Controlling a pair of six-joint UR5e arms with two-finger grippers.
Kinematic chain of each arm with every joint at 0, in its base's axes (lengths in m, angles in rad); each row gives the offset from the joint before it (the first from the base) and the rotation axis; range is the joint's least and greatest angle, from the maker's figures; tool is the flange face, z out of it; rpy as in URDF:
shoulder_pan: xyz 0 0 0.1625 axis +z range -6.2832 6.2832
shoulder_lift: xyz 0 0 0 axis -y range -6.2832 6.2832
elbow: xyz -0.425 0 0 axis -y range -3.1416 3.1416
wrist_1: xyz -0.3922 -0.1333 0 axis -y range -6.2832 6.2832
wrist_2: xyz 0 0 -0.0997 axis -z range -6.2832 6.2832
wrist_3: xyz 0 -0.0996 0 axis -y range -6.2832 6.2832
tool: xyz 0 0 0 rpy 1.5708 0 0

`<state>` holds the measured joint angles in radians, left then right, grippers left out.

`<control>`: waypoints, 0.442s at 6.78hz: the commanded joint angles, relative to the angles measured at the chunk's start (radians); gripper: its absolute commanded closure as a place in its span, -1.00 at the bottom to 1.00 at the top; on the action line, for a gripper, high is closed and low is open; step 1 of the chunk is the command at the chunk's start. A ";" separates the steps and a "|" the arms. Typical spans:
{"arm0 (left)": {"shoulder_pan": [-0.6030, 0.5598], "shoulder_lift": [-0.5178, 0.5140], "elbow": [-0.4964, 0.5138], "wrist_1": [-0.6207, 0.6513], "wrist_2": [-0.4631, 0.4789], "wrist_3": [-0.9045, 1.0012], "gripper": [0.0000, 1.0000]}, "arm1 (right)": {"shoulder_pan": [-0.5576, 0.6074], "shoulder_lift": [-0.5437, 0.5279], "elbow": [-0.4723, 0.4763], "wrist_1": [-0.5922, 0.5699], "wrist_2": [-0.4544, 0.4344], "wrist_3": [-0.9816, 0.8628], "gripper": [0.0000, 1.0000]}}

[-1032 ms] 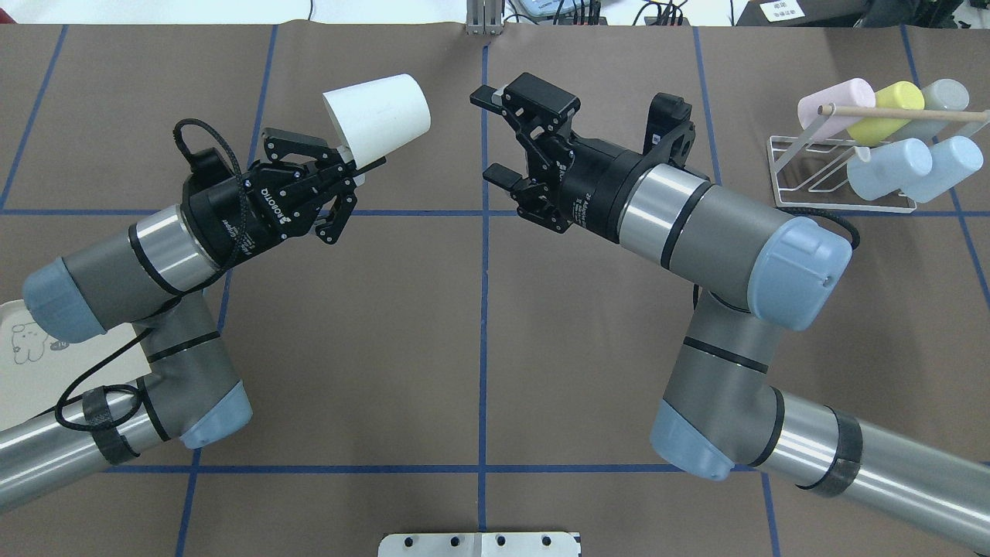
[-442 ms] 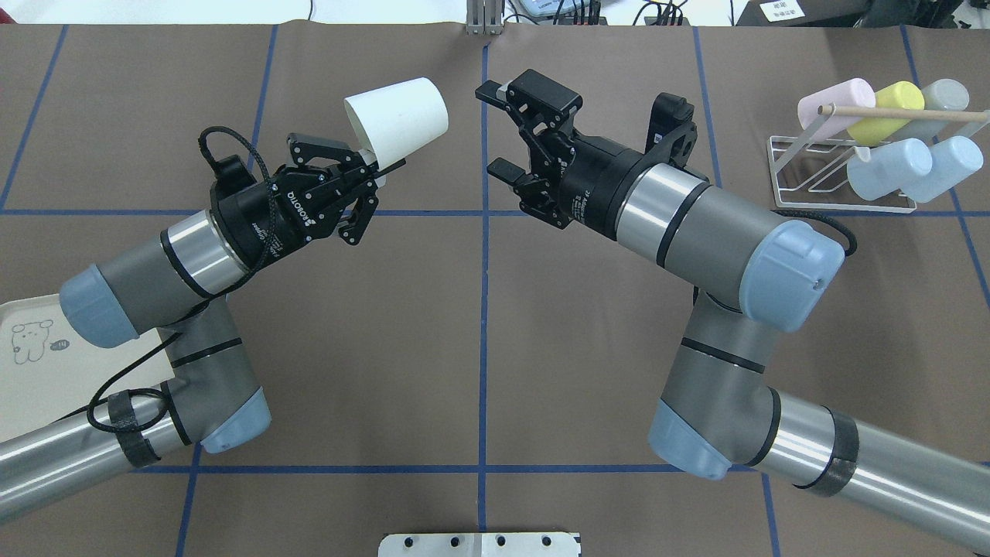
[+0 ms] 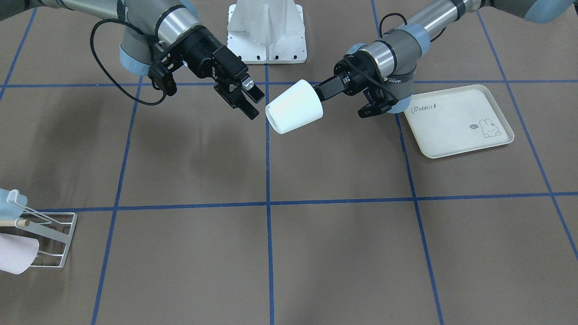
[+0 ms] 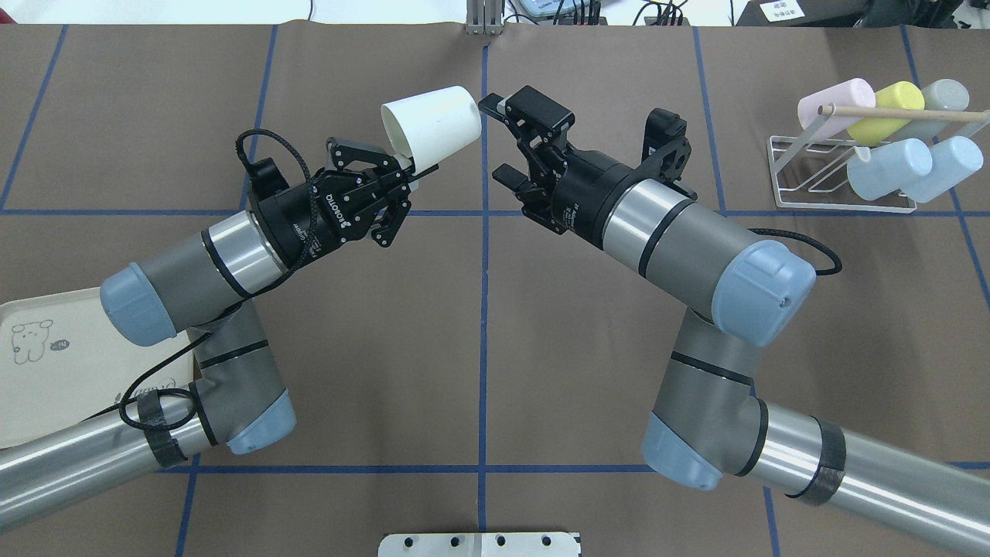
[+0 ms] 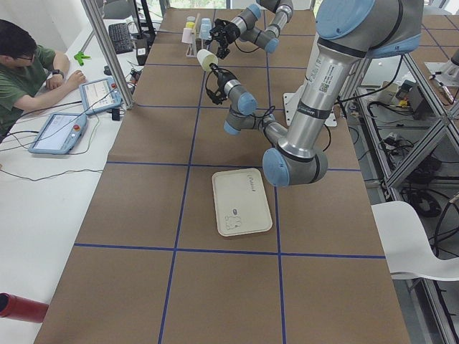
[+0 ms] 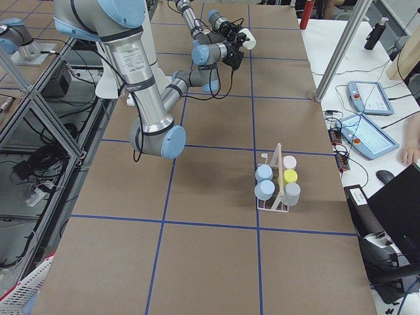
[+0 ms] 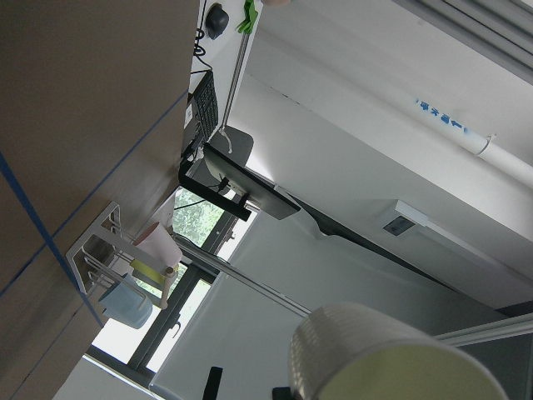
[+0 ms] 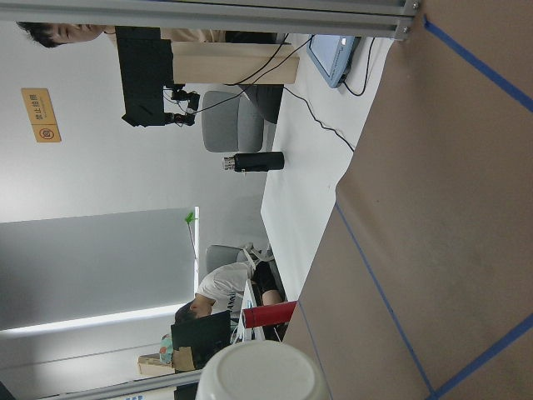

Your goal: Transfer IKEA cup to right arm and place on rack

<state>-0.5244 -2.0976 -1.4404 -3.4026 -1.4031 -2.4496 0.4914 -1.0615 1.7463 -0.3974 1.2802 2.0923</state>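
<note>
A white cup (image 4: pixel 431 124) is held in the air over the table's far middle, lying sideways. My left gripper (image 4: pixel 410 164) is shut on its rim, and its base points at my right arm (image 4: pixel 681 240). The cup also shows in the front view (image 3: pixel 293 113), with the left gripper (image 3: pixel 321 92) beside it. My right gripper (image 4: pixel 501 139) is open and empty, its fingertips right beside the cup's base; it also shows in the front view (image 3: pixel 252 103). The right wrist view shows the cup's base (image 8: pixel 258 375) close below. The white wire rack (image 4: pixel 843 207) stands at the far right.
The rack holds several pastel cups (image 4: pixel 889 166) under a wooden dowel (image 4: pixel 905 114); it also shows in the front view (image 3: pixel 68 241). A cream rabbit-printed tray (image 4: pixel 54 371) lies by the left arm's base. An operator (image 5: pixel 25 64) sits beyond the table's far edge.
My left arm has carried the cup to the right, up to the right gripper's fingertips. The right gripper has stayed open and shifted only slightly.
</note>
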 commanded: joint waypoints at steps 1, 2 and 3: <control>0.006 -0.019 0.021 0.005 0.001 0.001 1.00 | -0.002 0.000 -0.001 0.006 -0.004 -0.005 -1.00; 0.010 -0.033 0.028 0.005 0.001 0.001 1.00 | -0.002 0.002 -0.001 0.006 -0.004 -0.005 -1.00; 0.012 -0.047 0.040 0.006 0.003 0.001 1.00 | -0.002 0.000 -0.002 0.006 -0.004 -0.005 -1.00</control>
<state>-0.5151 -2.1297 -1.4120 -3.3974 -1.4017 -2.4483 0.4894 -1.0608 1.7452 -0.3916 1.2764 2.0878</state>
